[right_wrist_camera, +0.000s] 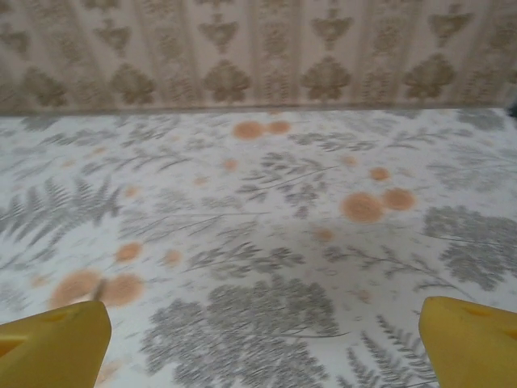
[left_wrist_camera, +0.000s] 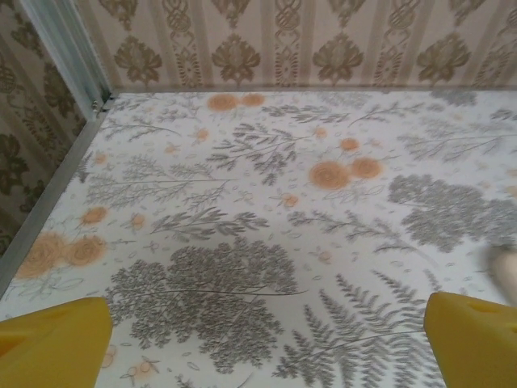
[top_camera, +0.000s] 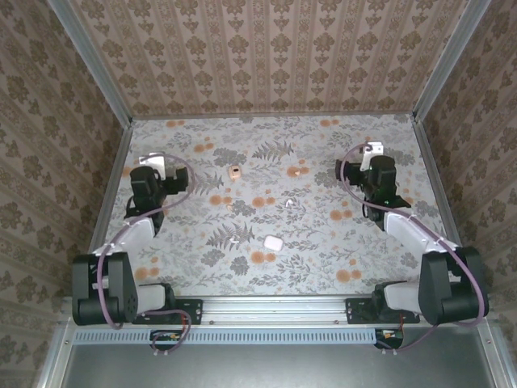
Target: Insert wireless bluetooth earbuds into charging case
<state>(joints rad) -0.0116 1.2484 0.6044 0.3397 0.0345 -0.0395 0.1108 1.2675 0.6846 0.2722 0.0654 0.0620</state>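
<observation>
Both pincers stand released and hold nothing: the left gripper (left_wrist_camera: 262, 347) shows its yellow fingers (left_wrist_camera: 52, 343) spread wide at the lower corners of its wrist view, with bare floral tabletop (left_wrist_camera: 242, 242) between them; the right gripper (right_wrist_camera: 262, 343) is spread just as wide over the same print.

From above, the charging case (top_camera: 272, 242), a white rounded pebble, lies near the middle of the table toward the near edge, between the two arms and well apart from both; one tiny white earbud (top_camera: 288, 202) lies a little beyond it; a pale speck (top_camera: 234, 240) left of the case may be the other earbud, though it is too small to be sure; a small beige block (top_camera: 235, 172) sits further back.

The step in hand looks like the first reach; nothing is gripped yet. To do it well, a gripper should come down on the earbud from straight above, straddle it squarely and close gently, since so small and glossy a piece could squirt out sideways; the busy print may also hide it; whether the case lid is up cannot be told.

The left arm (top_camera: 133, 234) and the right arm (top_camera: 412, 230) each rise from the near edge and fold outward toward their own side; their fingers point low toward the far wall (left_wrist_camera: 283, 48), so both must swing inward.
</observation>
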